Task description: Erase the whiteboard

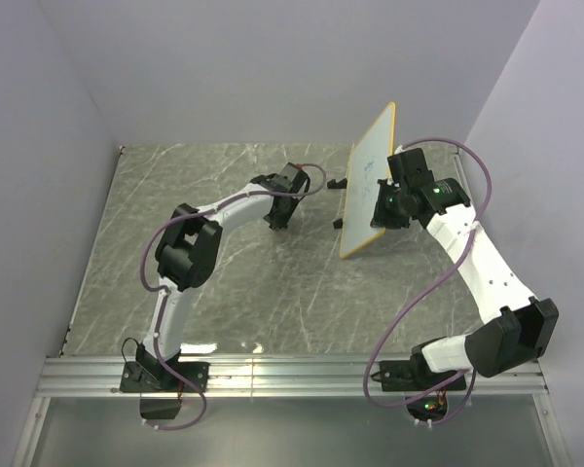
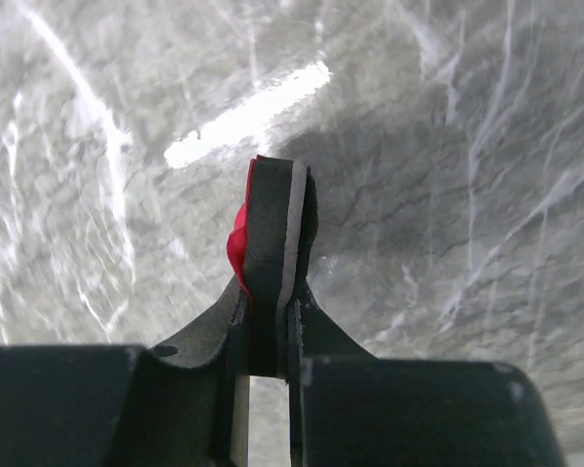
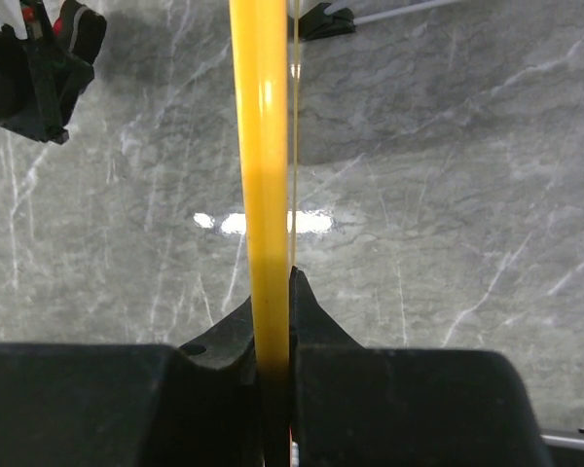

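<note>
Right jaws pinched on white yellow-rimmed whiteboard [image 1: 365,190], held upright near right table [image 1: 224,292] edge; left jaws clamped on red eraser block [image 2: 273,243].

Top camera looks down from behind; wrist cameras sit close, apparently facing the table [image 1: 273,292]

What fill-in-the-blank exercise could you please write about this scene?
The right gripper clamps the yellow rim of the ___.
The left gripper is shut on an eraser with a ___ side.
The table has a grey ___ pattern.
Missing: whiteboard; red; marble.
</note>
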### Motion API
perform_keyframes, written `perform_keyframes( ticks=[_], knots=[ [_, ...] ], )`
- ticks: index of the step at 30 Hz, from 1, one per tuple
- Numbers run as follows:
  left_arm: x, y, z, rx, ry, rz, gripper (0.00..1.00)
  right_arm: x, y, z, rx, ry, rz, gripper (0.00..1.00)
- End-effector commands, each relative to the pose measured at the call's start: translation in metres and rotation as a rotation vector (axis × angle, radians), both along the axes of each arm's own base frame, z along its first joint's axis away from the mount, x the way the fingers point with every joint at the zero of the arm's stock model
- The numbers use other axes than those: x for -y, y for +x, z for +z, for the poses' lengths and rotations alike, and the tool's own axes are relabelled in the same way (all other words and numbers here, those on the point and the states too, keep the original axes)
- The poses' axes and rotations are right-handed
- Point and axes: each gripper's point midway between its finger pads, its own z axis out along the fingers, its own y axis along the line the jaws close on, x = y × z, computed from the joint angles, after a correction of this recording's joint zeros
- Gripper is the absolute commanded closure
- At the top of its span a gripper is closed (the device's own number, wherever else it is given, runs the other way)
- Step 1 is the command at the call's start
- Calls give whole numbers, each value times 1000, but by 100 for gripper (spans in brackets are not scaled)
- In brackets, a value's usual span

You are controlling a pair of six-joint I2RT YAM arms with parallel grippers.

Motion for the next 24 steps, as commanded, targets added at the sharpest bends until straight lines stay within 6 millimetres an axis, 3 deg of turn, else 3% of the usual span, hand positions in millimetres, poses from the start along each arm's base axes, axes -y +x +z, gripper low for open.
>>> perform_keyframes(
  ticks=[1,2,4,7,8,9,11,17,20,24],
  knots=[
    [21,1,42,73,-32,66,100,7,-15,-31,-104,-53,20,100],
    [22,-14,37,51,45,35,100,7,-15,-29,-97,-49,17,100],
    [10,-24,24,42,186,31,100,8,-17,-23,-77,-41,16,100],
    [6,-60,6,-48,202,20,96,12,-22,-19,-54,-45,11,100],
    [10,-68,5,-65,166,14,77,13,-24,-18,-48,-49,12,100],
    [16,-71,18,-44,99,33,67,15,-26,-18,-44,-54,9,100],
    [16,-87,16,-74,65,27,44,18,-31,-20,-36,-60,2,100],
    [18,-96,44,-66,-3,42,36,20,-45,-22,-18,-35,-9,100],
    [37,-93,69,-40,-124,23,37,22,-49,-21,-7,-29,-8,100],
    [68,-91,78,-46,-276,-112,38,24,-55,-19,-3,-36,-2,100]
  ],
)
